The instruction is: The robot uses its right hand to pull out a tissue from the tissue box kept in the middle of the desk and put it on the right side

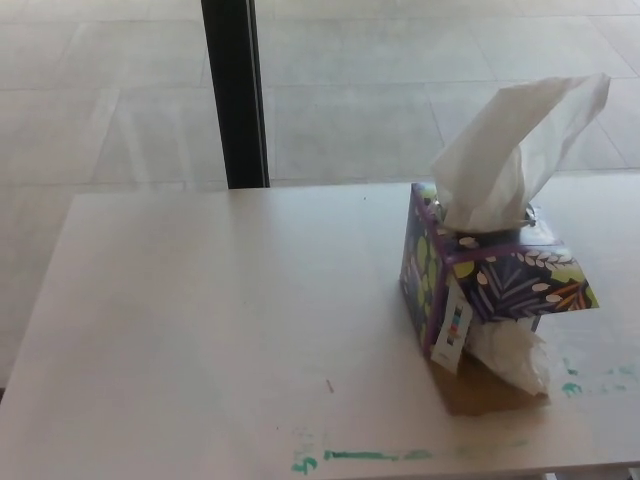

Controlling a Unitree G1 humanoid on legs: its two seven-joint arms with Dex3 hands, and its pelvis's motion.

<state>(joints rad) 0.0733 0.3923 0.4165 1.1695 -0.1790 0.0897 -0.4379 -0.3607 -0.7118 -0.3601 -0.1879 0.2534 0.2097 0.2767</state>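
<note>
A purple tissue box [470,285] with a leaf pattern stands on the desk [220,330], right of centre. A white tissue [515,150] sticks up tall out of its top opening and leans to the right. The box's near side flap [540,285] is folded open, and crumpled white tissue [510,355] spills out below it onto a brown cardboard flap [480,392]. A small label [455,335] hangs off the box's front corner. Neither of my hands shows in the head view.
Green marker smears [350,457] run along the desk's front edge, with more at the right [572,388]. A black vertical post [235,90] stands behind the desk against the tiled floor [400,80]. The desk's left half is bare and white.
</note>
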